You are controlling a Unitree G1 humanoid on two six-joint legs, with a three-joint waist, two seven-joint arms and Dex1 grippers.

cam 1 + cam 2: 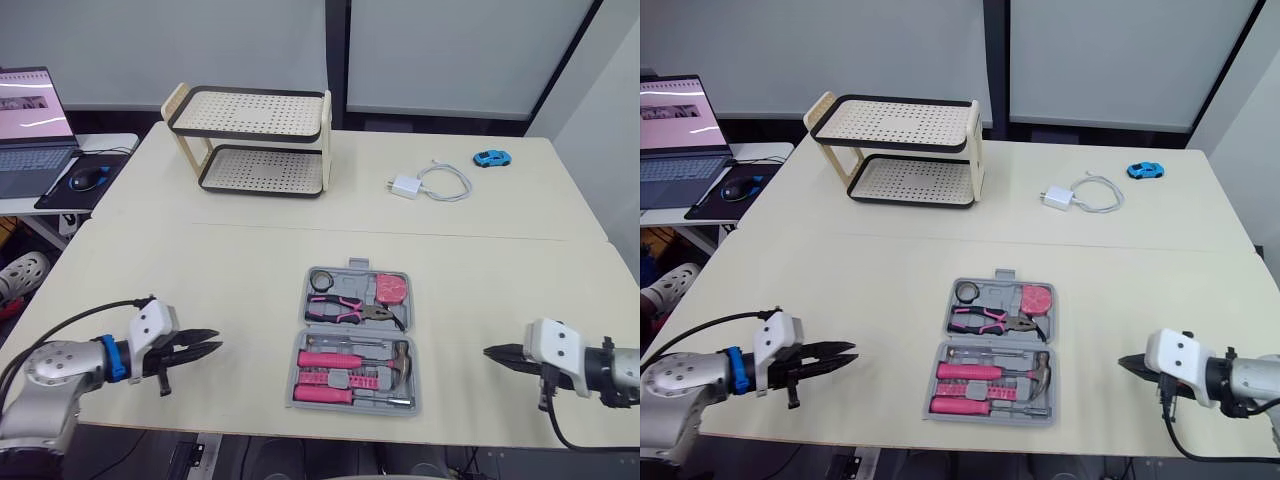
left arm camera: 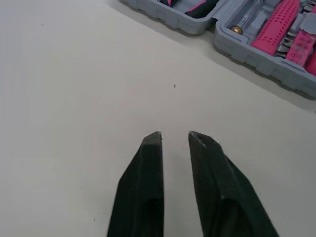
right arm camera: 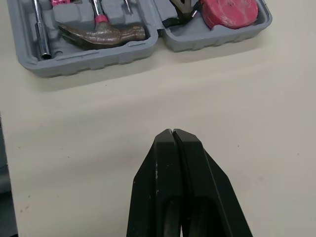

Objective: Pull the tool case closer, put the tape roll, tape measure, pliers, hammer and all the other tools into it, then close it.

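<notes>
The grey tool case (image 1: 301,367) lies open near the table's front edge. Its far half holds a black tape roll (image 1: 321,278), a pink tape measure (image 1: 391,289) and pink-handled pliers (image 1: 340,310). Its near half holds a hammer (image 1: 398,362) and pink-handled screwdrivers (image 1: 325,393). My left gripper (image 1: 212,348) hovers over bare table left of the case, its fingers (image 2: 148,168) slightly apart and empty. My right gripper (image 1: 488,352) sits right of the case, fingers (image 3: 170,148) pressed together on nothing.
A two-tier perforated rack (image 1: 255,140) stands at the back left. A white charger with cable (image 1: 428,183) and a small blue toy car (image 1: 491,158) lie at the back right. A laptop (image 1: 30,125) and mouse (image 1: 86,178) sit on a side desk to the left.
</notes>
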